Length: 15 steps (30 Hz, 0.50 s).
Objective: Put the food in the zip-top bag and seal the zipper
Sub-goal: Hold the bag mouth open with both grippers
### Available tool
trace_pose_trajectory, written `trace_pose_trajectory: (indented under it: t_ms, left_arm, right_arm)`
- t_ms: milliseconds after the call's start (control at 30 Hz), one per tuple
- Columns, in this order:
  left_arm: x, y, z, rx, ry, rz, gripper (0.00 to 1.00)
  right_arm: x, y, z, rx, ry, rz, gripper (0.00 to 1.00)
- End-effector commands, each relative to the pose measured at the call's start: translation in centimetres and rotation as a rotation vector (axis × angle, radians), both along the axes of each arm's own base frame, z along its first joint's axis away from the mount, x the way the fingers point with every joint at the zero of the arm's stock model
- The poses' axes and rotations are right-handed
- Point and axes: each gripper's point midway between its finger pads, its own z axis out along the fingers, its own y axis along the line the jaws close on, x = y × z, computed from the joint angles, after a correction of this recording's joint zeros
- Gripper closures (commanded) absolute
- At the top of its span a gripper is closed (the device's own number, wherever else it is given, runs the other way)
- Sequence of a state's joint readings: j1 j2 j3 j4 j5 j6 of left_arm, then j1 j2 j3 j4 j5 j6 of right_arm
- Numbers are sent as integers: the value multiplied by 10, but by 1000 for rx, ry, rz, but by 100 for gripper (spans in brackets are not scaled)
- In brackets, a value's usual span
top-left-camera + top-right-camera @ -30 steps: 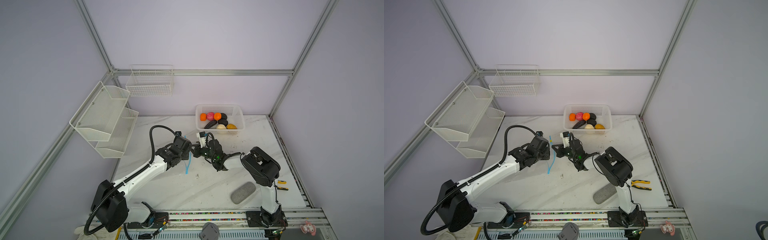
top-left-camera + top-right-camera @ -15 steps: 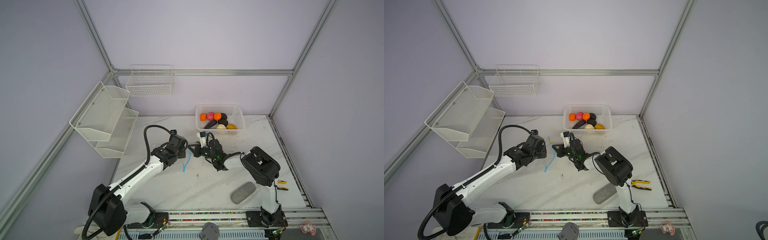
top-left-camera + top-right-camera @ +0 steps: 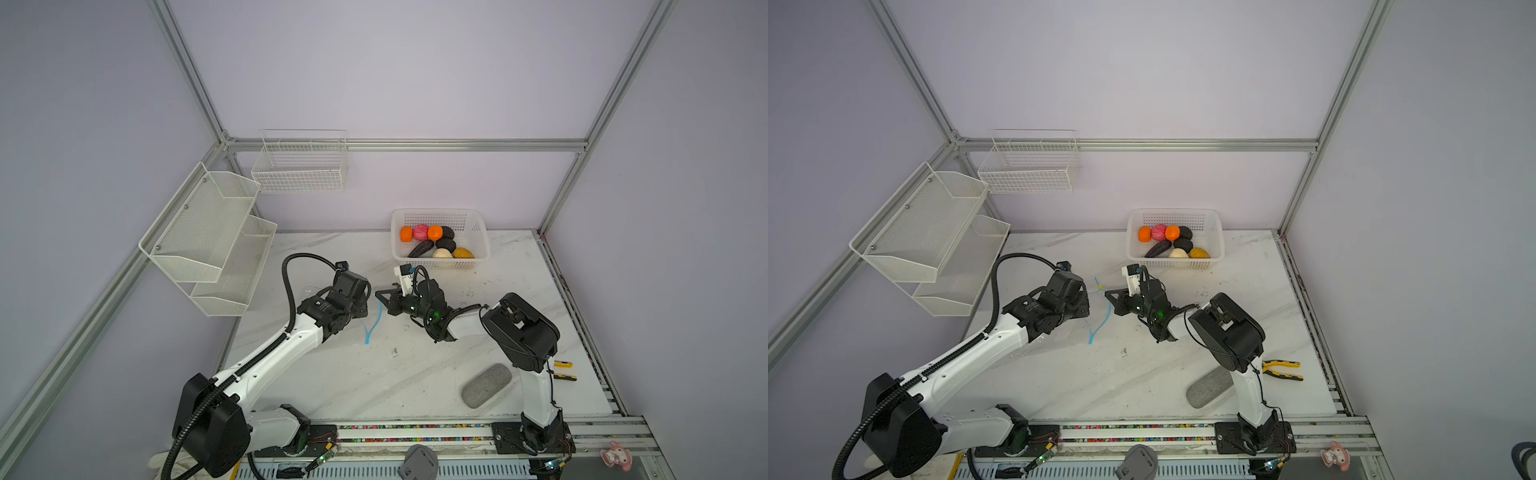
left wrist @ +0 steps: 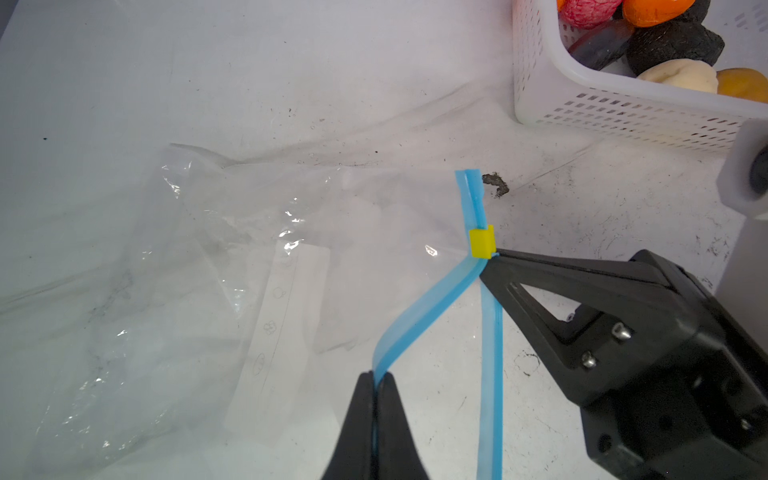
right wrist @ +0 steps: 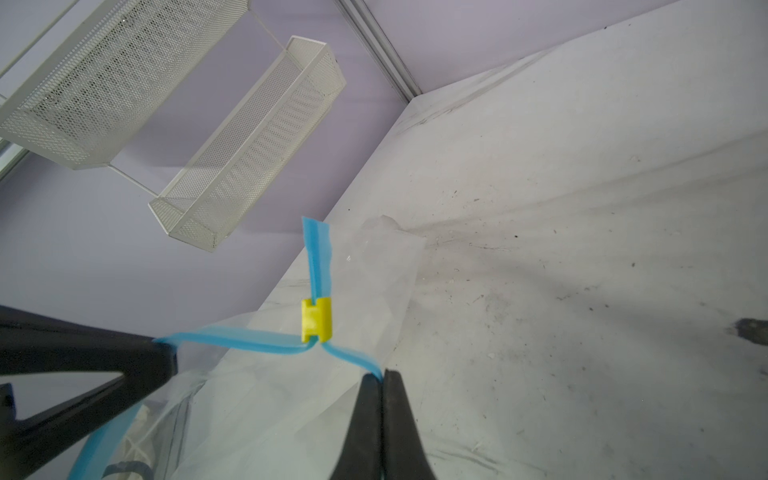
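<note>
Near zipper (image 4: 428, 308): white basket (image 3: 440, 263); grey pad (image 3: 485, 385) apart.

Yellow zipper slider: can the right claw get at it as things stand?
Probably yes, once freed. The right claw is shut on one blue zipper lip just beside the yellow slider, with nothing between them. It would have to let go first; the left claw pinches the other lip.

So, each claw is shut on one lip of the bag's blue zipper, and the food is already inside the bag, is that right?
Not quite: the food sits in the white basket, as both top views show, not in the bag. The rest holds: the left claw and the right claw are each shut on one lip of the blue zipper.
</note>
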<state>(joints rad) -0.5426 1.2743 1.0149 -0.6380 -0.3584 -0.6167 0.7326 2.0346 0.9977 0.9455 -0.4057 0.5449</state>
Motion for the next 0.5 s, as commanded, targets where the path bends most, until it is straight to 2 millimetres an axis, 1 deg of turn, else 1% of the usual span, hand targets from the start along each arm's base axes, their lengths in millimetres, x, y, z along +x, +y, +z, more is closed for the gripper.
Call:
trace_pose_trajectory:
  t_ms: [0, 233, 467]
  left_arm:
    - [-5, 16, -3, 10, -5, 49, 100]
    - [-6, 24, -7, 6, 8, 66, 100]
    - [-4, 19, -6, -16, 13, 57, 100]
  right_arm:
    - [11, -15, -18, -29, 28, -60, 100]
    - [10, -19, -22, -42, 26, -69, 100]
    - [10, -19, -23, -45, 21, -66, 100]
